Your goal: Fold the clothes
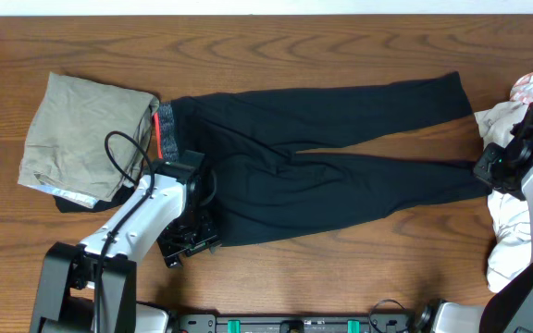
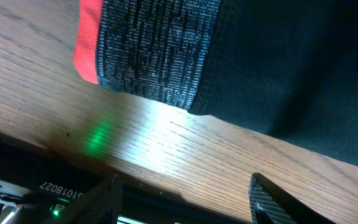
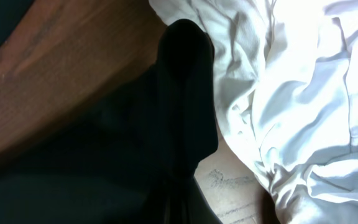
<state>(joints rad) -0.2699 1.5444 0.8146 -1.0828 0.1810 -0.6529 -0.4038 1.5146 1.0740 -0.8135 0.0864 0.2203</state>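
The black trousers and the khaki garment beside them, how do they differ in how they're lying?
The black trousers lie spread out full length, legs stretching to the right; the khaki garment is folded into a compact squarish shape. The trousers cover far more table than the khaki garment. The trousers have a grey waistband edged in orange-red; the khaki garment looks plain. Both are soft fabric on the wooden table.

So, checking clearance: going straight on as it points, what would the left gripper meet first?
Likely the bare table, just short of the trousers' grey waistband; depth is unclear.
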